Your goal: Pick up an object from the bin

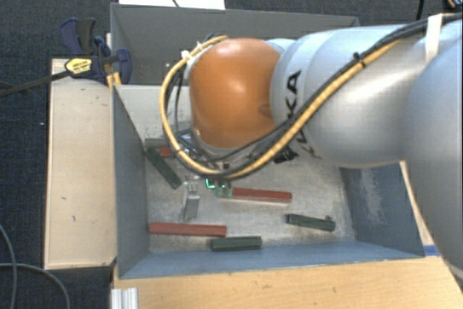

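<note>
I have the arm point(362, 98) reaching into the bin point(132, 181) from the right. Its orange cover point(231, 90) and looped cable point(171, 94) block much of my view of the floor. The claw point(190, 208) hangs below the cover, pointing down at a bare grey patch. From this angle I cannot tell whether it is open or closed, and I see nothing held in it.

The closest thing is the lower red bar point(187, 229), lying flat just below the claw in my view, nearly parallel to the near wall. It sits close to the claw's tip, though I can't say for certain whether they touch. A little further down and to the claw's right, the lower green bar point(235, 244) lies against the near wall, just beside the end of that red bar.

To the claw's right, at about its own height, the right red bar point(260, 194) lies flat with one end near the wrist. Past it, further right and lower, is the right green bar point(309, 222), apart from the others.

Up and to the claw's left, a tilted green bar point(163, 168) slants by the left wall. A short red piece point(166, 152) shows just above it, partly under the cover.

Next to the claw's upper right is a small green spot point(220, 189), which may be a light on the wrist.
</note>
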{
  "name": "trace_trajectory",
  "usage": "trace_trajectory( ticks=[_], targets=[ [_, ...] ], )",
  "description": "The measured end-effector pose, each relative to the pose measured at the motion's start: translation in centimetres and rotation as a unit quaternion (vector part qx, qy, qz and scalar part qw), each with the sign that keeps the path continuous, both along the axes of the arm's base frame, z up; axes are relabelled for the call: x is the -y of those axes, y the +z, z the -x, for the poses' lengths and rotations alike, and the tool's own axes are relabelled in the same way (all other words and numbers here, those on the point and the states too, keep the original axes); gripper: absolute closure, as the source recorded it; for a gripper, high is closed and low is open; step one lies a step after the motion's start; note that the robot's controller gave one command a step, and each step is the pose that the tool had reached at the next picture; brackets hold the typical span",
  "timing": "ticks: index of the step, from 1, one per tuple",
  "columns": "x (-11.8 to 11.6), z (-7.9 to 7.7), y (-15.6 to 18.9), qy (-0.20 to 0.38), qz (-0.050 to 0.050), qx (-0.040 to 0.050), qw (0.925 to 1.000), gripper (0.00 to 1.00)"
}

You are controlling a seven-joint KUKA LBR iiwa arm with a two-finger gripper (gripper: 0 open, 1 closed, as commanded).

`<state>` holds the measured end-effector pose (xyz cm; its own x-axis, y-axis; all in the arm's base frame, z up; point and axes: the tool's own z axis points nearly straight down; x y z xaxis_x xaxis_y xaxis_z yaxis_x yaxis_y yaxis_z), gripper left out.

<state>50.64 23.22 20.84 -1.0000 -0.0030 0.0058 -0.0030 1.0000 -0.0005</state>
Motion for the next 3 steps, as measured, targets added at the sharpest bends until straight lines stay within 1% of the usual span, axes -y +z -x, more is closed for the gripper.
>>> trace_trajectory(
  ticks=[1,2,3],
  targets=[
    [3.9,1.7,-14.2,0.078,0.000,0.0013,0.9970,0.00],
    [3.8,1.6,-13.8,0.074,-0.001,0.0035,0.9972,1.00],
    [2.9,1.5,2.6,0.069,-0.002,0.0080,0.9976,1.00]
  ],
)
